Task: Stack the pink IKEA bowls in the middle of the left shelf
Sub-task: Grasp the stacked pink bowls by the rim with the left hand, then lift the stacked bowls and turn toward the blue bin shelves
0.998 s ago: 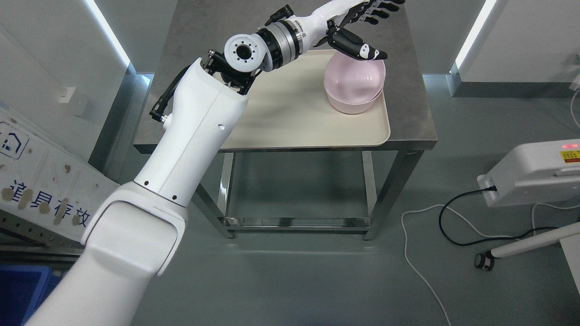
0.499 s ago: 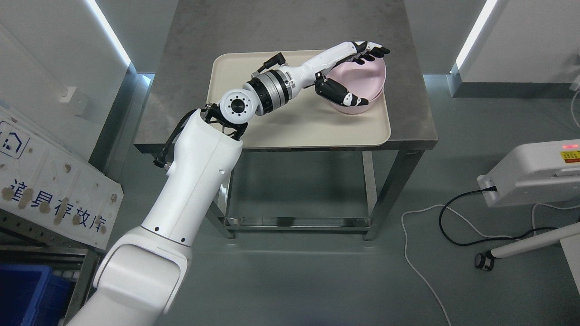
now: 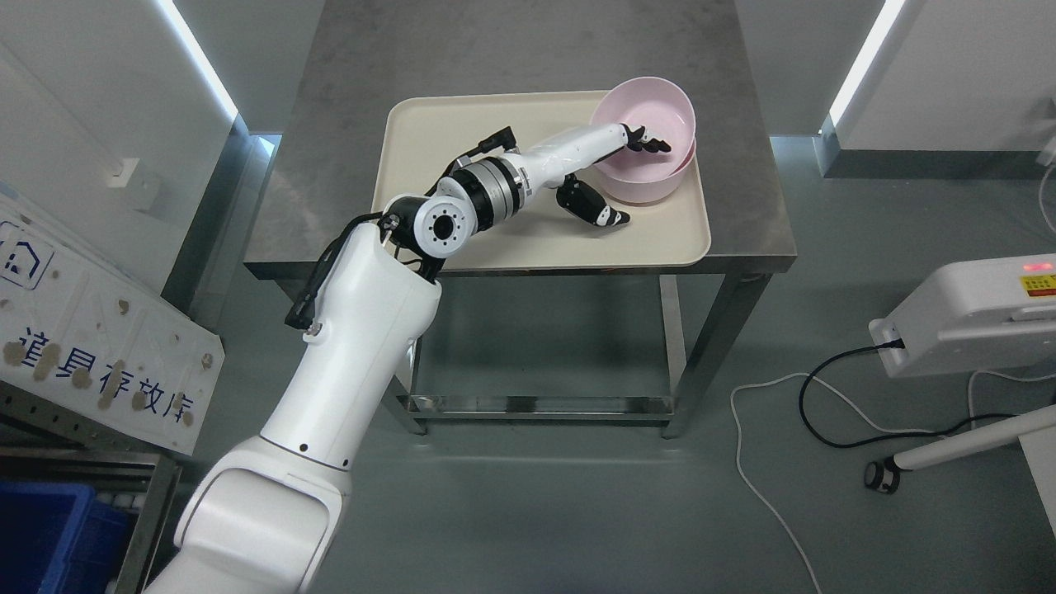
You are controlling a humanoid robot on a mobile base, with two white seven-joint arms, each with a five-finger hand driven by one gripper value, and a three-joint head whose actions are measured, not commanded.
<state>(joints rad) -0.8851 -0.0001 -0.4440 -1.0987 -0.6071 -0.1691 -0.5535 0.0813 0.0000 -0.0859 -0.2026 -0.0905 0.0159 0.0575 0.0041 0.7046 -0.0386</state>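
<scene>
Pink bowls [image 3: 652,115] nested, tilted toward camera; left hand [image 3: 615,177] straddling rim.

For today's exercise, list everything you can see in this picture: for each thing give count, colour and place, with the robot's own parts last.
Pink bowls: two, nested, tray's far right corner.
Tray: one, cream, on the table.
Table: one, grey steel, centre.
Sign board: one, white, lower left.
Bin: one, blue, bottom left.
Cables: one black, one white, floor at right.
White device: one, right edge.
Left hand: one, white and black, fingers inside the bowls, thumb outside.
</scene>
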